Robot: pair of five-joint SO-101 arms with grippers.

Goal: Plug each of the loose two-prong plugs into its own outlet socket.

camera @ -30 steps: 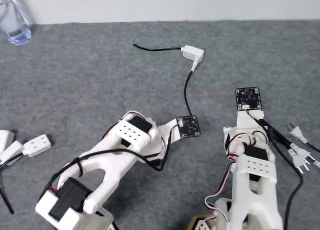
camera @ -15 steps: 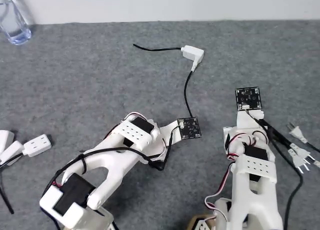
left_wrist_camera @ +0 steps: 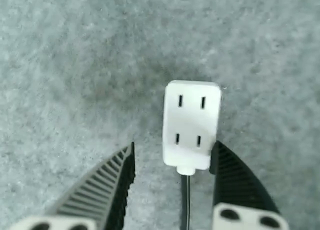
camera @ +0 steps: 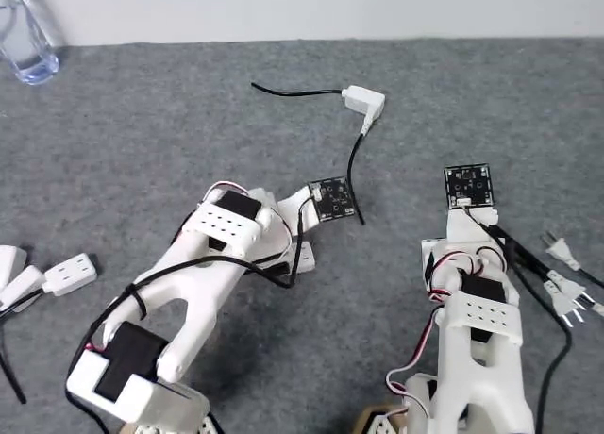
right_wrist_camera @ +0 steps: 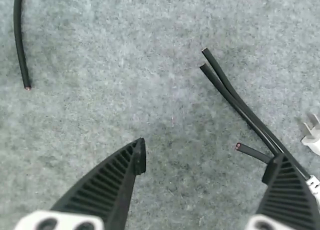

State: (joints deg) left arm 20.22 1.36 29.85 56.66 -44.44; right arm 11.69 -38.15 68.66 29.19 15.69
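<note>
Left wrist view: a white outlet block (left_wrist_camera: pixel 192 125) lies flat on the grey table surface (left_wrist_camera: pixel 75 55), slotted face up. Its long axis runs in line with the left gripper (left_wrist_camera: pixel 174 149), its two pairs of slots parallel to that axis. A dark cord leaves the end nearer the wrist and passes between the fingers. The left gripper's jaws stand apart, wider than the block, bracketing that nearer end. One finger (left_wrist_camera: pixel 227 175) is just beside the block's corner, though contact cannot be confirmed; the other stands clear of it. The surface on the block's other three sides is bare. Right wrist view: the right gripper (right_wrist_camera: pixel 206 157) is spread wide above the surface and holds nothing. Black cords (right_wrist_camera: pixel 235 102) run in beside one finger, with a white plug (right_wrist_camera: pixel 312 132) at the frame's edge. High view: the left arm (camera: pixel 217 255) lies across the middle of the table, and the block cannot be placed with certainty beneath it. White two-prong plugs (camera: pixel 566 300) lie loose at the table's edge beside the right arm (camera: pixel 481 311). A far white block (camera: pixel 363 101) trailing black leads sits mid-table toward the wall (camera: pixel 330 9), with one of them reaching close to the left arm. Further white blocks (camera: pixel 71 274) lie at the opposite edge, and a clear vessel (camera: pixel 24 47) occupies the far corner.
</note>
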